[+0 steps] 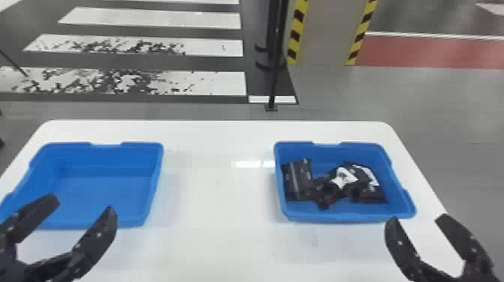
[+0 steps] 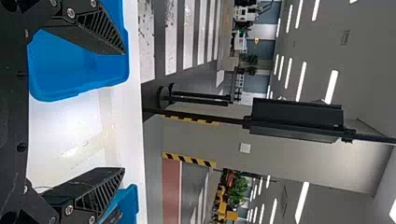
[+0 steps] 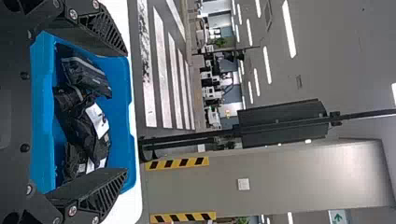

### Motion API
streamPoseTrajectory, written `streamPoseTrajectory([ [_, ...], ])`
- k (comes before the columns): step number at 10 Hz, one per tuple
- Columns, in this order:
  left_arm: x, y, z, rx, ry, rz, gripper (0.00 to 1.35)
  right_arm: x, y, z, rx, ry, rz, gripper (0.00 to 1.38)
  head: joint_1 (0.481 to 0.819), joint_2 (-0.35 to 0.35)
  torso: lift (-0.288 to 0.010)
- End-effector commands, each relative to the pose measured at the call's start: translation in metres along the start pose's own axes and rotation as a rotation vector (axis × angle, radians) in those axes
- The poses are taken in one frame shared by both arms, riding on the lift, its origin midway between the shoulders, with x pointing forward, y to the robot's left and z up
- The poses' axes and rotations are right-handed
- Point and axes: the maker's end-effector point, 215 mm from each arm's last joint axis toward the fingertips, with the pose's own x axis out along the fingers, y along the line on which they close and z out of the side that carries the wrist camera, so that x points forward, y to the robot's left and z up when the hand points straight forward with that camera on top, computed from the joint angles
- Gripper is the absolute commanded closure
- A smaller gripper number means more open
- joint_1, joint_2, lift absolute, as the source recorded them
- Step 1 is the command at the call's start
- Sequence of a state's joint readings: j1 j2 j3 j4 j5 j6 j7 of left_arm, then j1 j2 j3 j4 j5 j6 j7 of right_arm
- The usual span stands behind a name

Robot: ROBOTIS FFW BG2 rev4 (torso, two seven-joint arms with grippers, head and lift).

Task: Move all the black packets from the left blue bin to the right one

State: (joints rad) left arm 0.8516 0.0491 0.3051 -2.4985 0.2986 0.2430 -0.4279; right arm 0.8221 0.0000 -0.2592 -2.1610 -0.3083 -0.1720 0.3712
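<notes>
Your left gripper (image 1: 81,204) and right gripper (image 1: 418,219) gape wide, empty. Packets (image 1: 297,180) lie in the right bin (image 1: 348,217); transfer looks finished: just withdraw.

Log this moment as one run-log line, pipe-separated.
black packets in right blue bin | left blue bin: no packets visible | left gripper open, empty | right gripper open, empty | transfer appears complete
</notes>
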Motion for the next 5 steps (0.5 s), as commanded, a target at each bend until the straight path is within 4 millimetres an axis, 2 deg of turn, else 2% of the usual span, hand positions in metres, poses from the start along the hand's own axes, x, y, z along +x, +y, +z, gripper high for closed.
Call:
streamPoseTrajectory([
  [1, 0.0, 0.0, -0.0004, -0.003, 0.0, 0.0, 0.15, -0.0001, -0.0001, 0.0, 0.001, 0.0, -0.001, 0.15, 0.695, -0.07, -0.139],
  [5, 0.0002, -0.0003, -0.0026, -0.01, 0.002, -0.001, 0.15, -0.0001, -0.0002, 0.0002, 0.003, -0.001, -0.001, 0.15, 0.695, -0.071, -0.139],
])
